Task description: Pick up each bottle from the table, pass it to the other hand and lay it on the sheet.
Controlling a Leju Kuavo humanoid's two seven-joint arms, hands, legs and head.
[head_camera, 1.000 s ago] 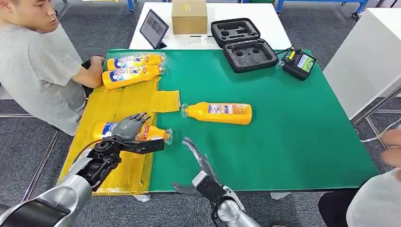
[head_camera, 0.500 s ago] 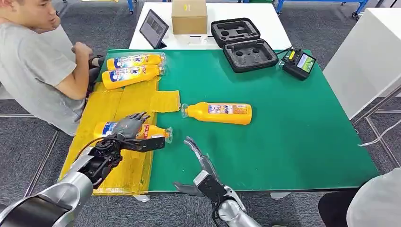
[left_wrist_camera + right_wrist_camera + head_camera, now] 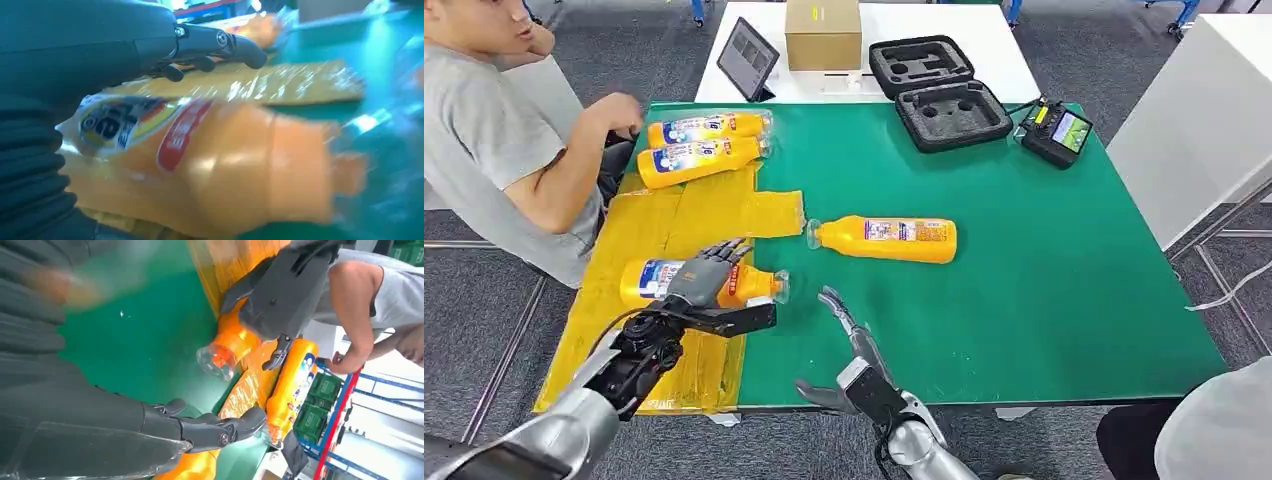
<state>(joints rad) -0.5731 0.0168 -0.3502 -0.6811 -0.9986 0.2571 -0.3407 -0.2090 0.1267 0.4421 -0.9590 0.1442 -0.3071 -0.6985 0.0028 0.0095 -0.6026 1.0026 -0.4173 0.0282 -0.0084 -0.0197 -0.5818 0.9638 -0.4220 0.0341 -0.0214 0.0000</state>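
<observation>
An orange bottle point(image 3: 652, 281) point(image 3: 215, 170) lies on its side on the yellow sheet point(image 3: 649, 225), its clear cap poking out over the green table point(image 3: 1044, 300). My left hand point(image 3: 702, 280) point(image 3: 215, 42) hovers over its middle with fingers stretched out flat and thumb held out alongside, not wrapped round it. My right hand point(image 3: 852, 345) point(image 3: 200, 430) is open at the table's front edge, fingers pointing at the bottle's cap. Another orange bottle point(image 3: 889, 240) lies on the bare green table. Two more bottles point(image 3: 709, 128) point(image 3: 702, 160) lie at the sheet's far end.
A person sits at the left, one hand point(image 3: 624, 110) near the far bottles. Beyond the green mat stand a tablet point(image 3: 749, 58) and a cardboard box point(image 3: 824, 35); an open black foam case point(image 3: 939, 95) and a controller point(image 3: 1056, 132) lie at its far edge. A white cabinet point(image 3: 1204, 110) stands at right.
The person's arm lifted from the table's edge and moved by the far bottles. The view shifted slightly. My left hand rose over the bottle; the right hand stayed put.
</observation>
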